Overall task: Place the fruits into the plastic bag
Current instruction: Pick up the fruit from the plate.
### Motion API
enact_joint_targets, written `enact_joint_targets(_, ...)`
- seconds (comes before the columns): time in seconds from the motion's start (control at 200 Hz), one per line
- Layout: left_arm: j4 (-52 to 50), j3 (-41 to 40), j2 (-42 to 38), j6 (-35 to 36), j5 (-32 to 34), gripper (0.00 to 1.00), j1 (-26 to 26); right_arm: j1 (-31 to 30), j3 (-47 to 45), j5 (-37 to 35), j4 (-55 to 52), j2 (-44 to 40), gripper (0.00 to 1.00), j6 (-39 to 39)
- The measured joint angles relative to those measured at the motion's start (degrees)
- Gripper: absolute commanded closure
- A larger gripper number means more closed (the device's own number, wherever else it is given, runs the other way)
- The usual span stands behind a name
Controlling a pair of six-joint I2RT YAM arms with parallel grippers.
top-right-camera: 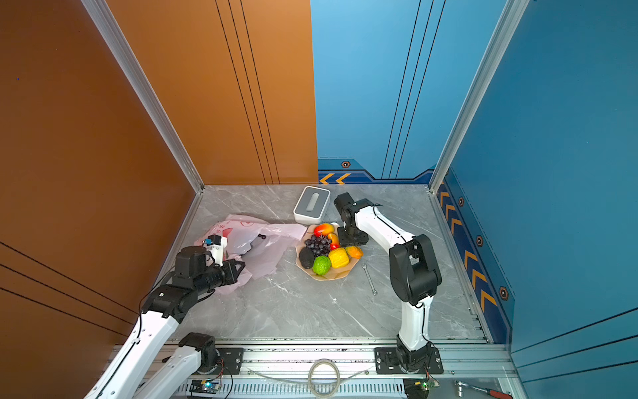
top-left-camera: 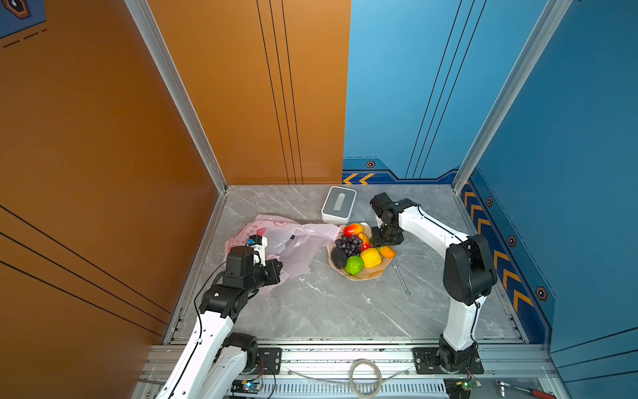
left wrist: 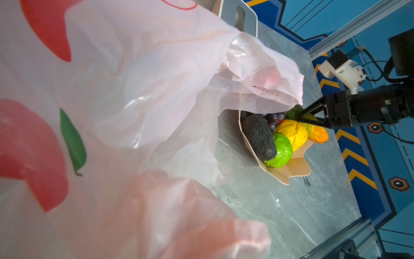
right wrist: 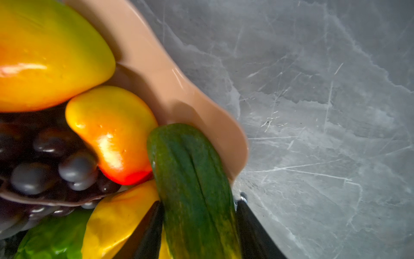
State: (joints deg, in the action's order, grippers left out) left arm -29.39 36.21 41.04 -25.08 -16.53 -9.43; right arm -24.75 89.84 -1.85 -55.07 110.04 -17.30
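While the plastic bag (top-left-camera: 300,241) lies crumpled on the grey surface (top-left-camera: 328,311), the left claw (top-left-camera: 278,267) is pressed together on its near edge, pinching the thin pink plastic. In the left wrist view the bag fills most of the picture, and one flap of it hangs over the side of the plate (top-left-camera: 371,274).

The fruits are piled on that peach plate, just beside the bag. The right claw (right wrist: 199,203) points down at the side of the plate away from the bag. Its two dark fingers sit on each side of the green end of the orange fruit (left wrist: 318,134) and are closing, not yet pinching it, while it rests on the plate's rim.

Next to it lie the yellow fruit (top-left-camera: 370,257), the lime-green fruit (top-left-camera: 354,265), the black avocado (top-left-camera: 339,257), the purple grapes (top-left-camera: 348,243) and the red mango (top-left-camera: 354,228).

A white-and-grey box (top-left-camera: 338,203) stands behind the plate. A small wrench (top-left-camera: 401,279) lies on the surface near the plate.
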Motion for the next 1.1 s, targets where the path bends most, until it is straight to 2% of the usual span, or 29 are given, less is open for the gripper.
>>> enact_joint_targets(0.075,0.0,0.0,-0.1,0.0,0.0,1.0,0.0,0.0,0.0,0.0,0.0,0.0,0.56,0.1)
enact_joint_targets(0.31,0.0,0.0,-0.1,0.0,0.2,1.0,0.0,-0.6,0.8,-0.9,0.0,0.0,0.57,0.6)
enact_joint_targets(0.35,0.0,0.0,-0.1,0.0,0.3,1.0,0.0,-0.7,0.8,-1.0,0.0,0.0,0.61,0.6)
enact_joint_targets(0.746,0.0,0.0,-0.1,0.0,0.7,1.0,0.0,-0.9,1.0,-1.4,0.0,-2.5,0.62,0.8)
enact_joint_targets(1.096,0.0,0.0,-0.1,0.0,0.7,1.0,0.0,-0.9,1.6,0.3,0.0,-2.9,0.55,0.8)
